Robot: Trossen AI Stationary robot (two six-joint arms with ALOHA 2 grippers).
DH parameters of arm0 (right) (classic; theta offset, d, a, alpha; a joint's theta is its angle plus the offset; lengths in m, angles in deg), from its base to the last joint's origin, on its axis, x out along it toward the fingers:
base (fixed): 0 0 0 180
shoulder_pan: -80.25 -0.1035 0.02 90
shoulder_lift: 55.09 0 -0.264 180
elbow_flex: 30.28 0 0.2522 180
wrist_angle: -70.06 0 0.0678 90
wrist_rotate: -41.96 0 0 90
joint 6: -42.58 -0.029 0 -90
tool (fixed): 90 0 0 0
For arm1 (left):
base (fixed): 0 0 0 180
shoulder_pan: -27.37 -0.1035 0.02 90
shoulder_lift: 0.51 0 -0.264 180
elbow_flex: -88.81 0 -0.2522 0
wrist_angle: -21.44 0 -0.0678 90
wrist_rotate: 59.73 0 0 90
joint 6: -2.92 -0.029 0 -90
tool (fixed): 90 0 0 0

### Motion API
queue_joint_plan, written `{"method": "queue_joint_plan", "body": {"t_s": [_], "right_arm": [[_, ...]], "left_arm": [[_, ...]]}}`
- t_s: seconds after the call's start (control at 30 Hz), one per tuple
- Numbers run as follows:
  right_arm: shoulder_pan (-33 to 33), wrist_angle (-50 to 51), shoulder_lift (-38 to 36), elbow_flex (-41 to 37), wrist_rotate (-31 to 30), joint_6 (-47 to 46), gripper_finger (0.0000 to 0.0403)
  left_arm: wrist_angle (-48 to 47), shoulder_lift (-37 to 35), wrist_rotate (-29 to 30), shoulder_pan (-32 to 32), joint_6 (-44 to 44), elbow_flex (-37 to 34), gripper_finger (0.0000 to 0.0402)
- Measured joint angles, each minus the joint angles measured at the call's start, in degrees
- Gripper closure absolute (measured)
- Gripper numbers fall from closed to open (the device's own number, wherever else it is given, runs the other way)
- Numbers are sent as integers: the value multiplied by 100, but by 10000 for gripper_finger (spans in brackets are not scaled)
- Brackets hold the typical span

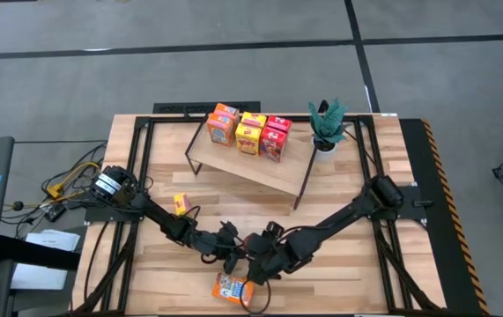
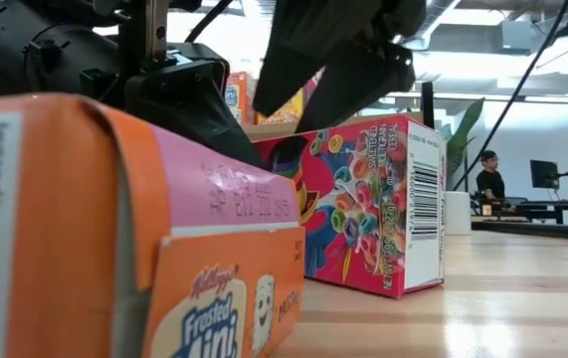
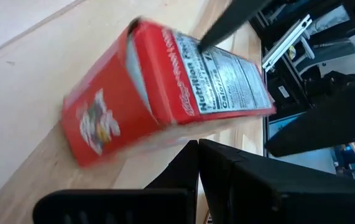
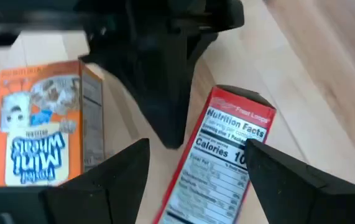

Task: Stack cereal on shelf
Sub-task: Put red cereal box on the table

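Red cereal box between open right hand fingers

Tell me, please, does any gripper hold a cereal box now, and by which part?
Nothing is held. The right gripper has open jaws above the red cereal box; the left gripper is shut beside it.

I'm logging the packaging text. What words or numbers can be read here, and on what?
"Frosted Mini", "Kellogg's", "Ingredients: Whole": orange box, low view.
"Mini Wheats", upside down: the same orange box, right wrist view.
"Nutrition Facts", "Calories": red box, side panel.
"Nutrition Facts", "Calories": the same red box, left wrist view.
Barcode digits, stamped date code and the boxes on the shelf: too small or blurred.
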Motion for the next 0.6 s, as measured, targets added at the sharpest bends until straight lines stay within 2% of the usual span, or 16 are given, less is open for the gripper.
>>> {"method": "queue_joint_plan", "body": {"t_s": [0.37,0.6], "right_arm": [[142,150,-2,0,304,-85,117],[145,97,240,9,514,-141,120]], "left_arm": [[-45,-4,2,41,-29,0,401],[-32,-4,-22,41,-38,0,401]]}}
